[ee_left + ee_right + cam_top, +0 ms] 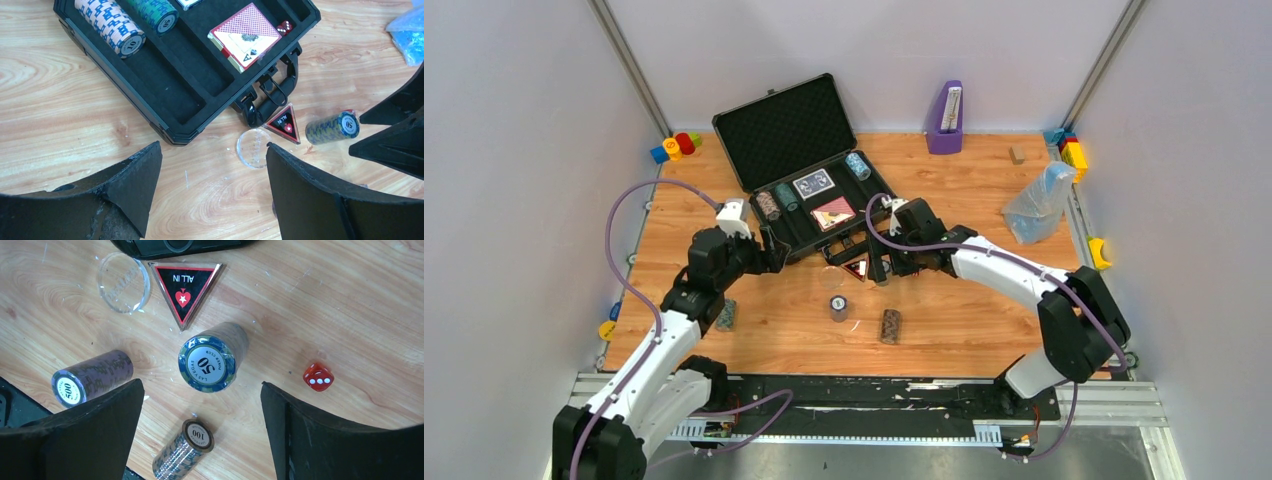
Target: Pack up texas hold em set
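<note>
Right hand apart, straddling chip stack for pickup; left hand apart, case at 11 o'clock.

Light wood-grain tabletop, with an open black case set toward the back. Just before its handle, a triangular button (red-edged, marked ALL IN) beside a clear disc. Nearer, a blue 50 chip stack, a purple 500 chip stack and a brown 100 chip stack, a red die apart from them. Far back, a purple holder; at the left rear corner, toy blocks; to the right, a plastic bag and a small wooden block.
</note>
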